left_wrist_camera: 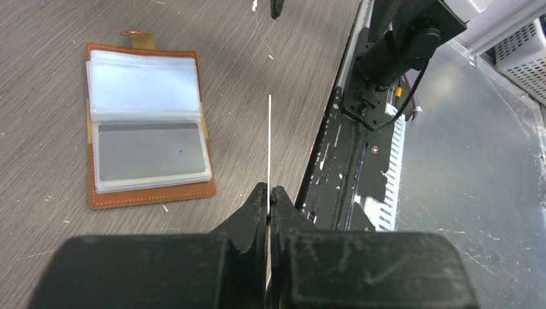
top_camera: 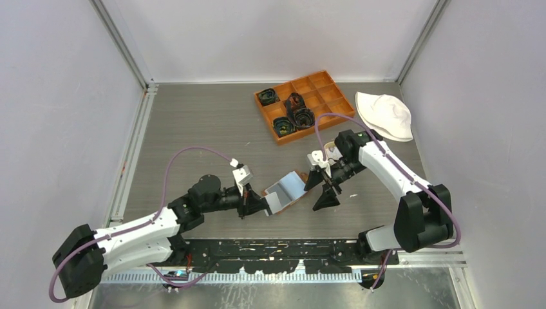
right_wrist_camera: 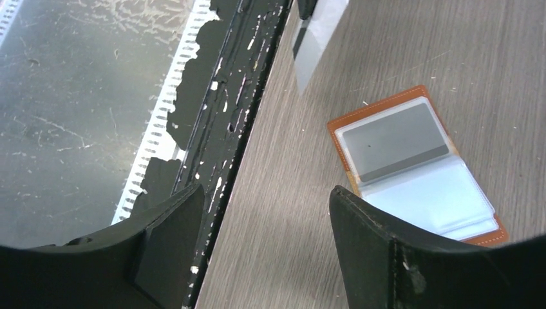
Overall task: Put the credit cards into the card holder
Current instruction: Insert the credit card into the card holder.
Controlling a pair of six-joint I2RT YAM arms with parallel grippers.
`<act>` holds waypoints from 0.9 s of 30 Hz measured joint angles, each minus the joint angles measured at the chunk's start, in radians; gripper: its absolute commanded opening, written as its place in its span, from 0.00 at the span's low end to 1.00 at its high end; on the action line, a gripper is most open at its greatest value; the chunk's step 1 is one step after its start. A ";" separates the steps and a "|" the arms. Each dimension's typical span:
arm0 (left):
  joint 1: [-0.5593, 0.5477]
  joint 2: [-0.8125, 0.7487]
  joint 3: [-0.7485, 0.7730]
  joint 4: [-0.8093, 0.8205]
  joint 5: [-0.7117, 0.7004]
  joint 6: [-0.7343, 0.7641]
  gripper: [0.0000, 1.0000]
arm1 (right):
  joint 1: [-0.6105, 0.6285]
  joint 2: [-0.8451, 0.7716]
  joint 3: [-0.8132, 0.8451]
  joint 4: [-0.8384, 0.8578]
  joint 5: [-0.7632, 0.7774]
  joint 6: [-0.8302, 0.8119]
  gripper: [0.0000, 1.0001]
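Note:
The card holder (top_camera: 293, 185) lies open on the table, brown leather with clear sleeves. It also shows in the left wrist view (left_wrist_camera: 148, 129) and the right wrist view (right_wrist_camera: 412, 174). A grey card (left_wrist_camera: 151, 153) sits inside one sleeve. My left gripper (top_camera: 261, 205) is shut on a thin pale credit card (left_wrist_camera: 269, 141), seen edge-on and held above the table just near-side of the holder. This card also shows in the right wrist view (right_wrist_camera: 315, 38). My right gripper (top_camera: 320, 190) is open and empty, hovering just right of the holder.
An orange compartment box (top_camera: 306, 103) with dark items stands at the back. A white hat (top_camera: 386, 114) lies at the back right. A black rail (top_camera: 277, 248) runs along the near table edge, close to both grippers.

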 measured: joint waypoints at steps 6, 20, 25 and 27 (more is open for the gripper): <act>-0.003 0.041 0.008 0.003 0.007 0.016 0.00 | 0.043 0.004 0.016 0.021 0.025 0.047 0.72; -0.058 0.180 0.092 0.040 0.018 0.041 0.00 | 0.164 0.005 -0.008 0.333 0.040 0.460 0.60; -0.077 0.224 0.121 0.051 0.021 0.045 0.00 | 0.210 0.003 -0.041 0.472 0.044 0.625 0.51; -0.080 0.233 0.126 0.054 0.021 0.046 0.00 | 0.218 0.003 -0.040 0.488 0.042 0.647 0.47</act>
